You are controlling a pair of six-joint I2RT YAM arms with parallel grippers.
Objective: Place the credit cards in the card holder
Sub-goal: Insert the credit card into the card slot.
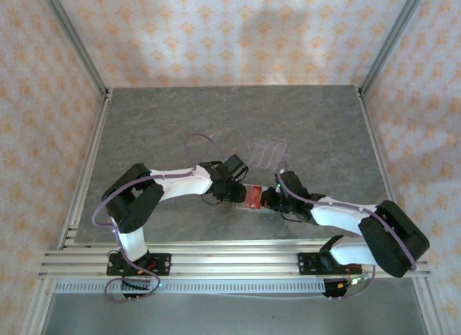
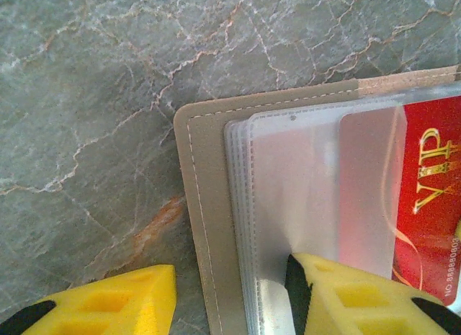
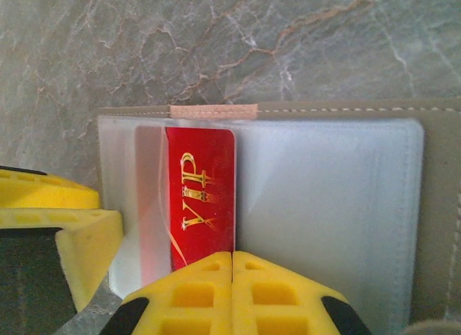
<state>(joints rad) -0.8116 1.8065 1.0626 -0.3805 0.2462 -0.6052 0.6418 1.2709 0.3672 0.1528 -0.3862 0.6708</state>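
Red card point(image 3: 202, 191) partly in card holder point(image 2: 205, 205) sleeve; right gripper point(image 3: 232, 279) closed (at card's edge), left gripper point(image 2: 230, 299) spread.

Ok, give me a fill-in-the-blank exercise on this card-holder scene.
1. The credit card pinched by the right gripper is coloured ___.
2. Its gold letters spell ___.
3. The card holder lies ___, clear sleeves showing.
4. The left gripper has fingers coloured ___.
Missing: red; VIP; open; yellow.
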